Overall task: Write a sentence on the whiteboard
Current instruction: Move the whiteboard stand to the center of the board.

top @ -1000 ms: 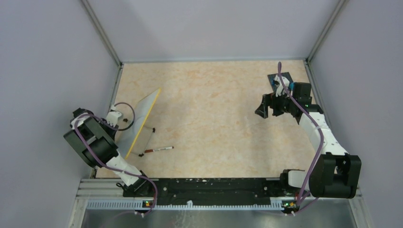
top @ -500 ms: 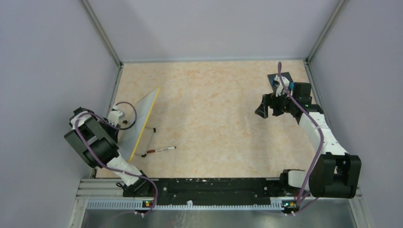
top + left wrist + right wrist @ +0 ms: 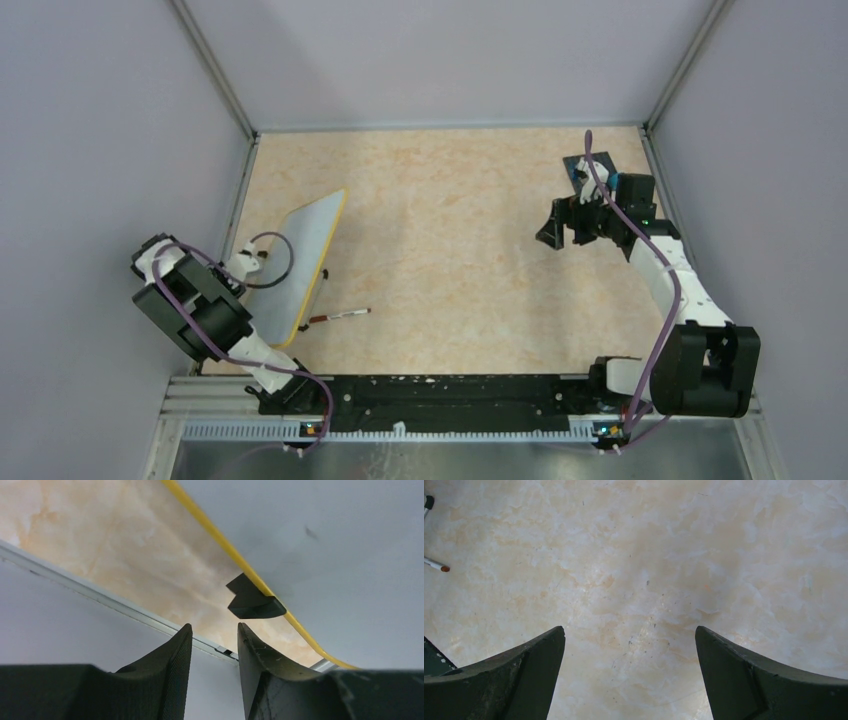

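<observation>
The whiteboard, white with a thin yellow rim, leans tilted at the table's left side, its pale face turned partly upward. No sentence shows on it in any view. My left gripper sits just left of the board, open, with nothing between its fingers. In the left wrist view the board, its yellow rim and one black foot hang just beyond the left gripper. A thin marker lies on the table right of the board. My right gripper hovers wide open over bare table at the right.
A dark studded plate with blue bricks lies at the back right, behind my right arm. The side wall and its metal rail run close to my left gripper. The marker's tip shows at the right wrist view's left edge.
The whiteboard has tipped from nearly edge-on to showing more of its face. My left arm has drawn back to the left and its jaws have widened a little. The right arm is unmoved.
</observation>
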Controlling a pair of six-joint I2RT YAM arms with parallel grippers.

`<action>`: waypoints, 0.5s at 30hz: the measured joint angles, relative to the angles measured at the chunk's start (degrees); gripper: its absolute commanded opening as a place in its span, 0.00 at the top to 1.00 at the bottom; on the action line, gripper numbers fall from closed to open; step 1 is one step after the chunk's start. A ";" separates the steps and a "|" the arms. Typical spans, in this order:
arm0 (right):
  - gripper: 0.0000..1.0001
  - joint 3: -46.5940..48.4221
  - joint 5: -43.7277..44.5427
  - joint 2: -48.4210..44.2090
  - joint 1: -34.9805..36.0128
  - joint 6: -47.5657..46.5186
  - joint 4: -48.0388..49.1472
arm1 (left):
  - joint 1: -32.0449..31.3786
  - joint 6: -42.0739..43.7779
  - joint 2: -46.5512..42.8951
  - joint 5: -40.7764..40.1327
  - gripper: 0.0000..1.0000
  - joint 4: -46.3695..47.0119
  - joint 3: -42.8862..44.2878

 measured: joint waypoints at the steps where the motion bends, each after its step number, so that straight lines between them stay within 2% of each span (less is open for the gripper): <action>1: 0.02 0.00 -0.11 0.07 0.00 0.02 -0.07 | 0.26 2.12 -0.20 0.04 0.56 -1.01 0.00; 9: 0.02 0.00 -0.42 0.63 0.00 0.00 -0.31 | 0.31 12.37 -0.24 1.75 0.57 -5.86 0.37; 15: 0.02 0.00 -0.63 0.87 0.00 0.02 -0.33 | 0.33 14.08 0.28 2.99 0.68 -6.34 0.39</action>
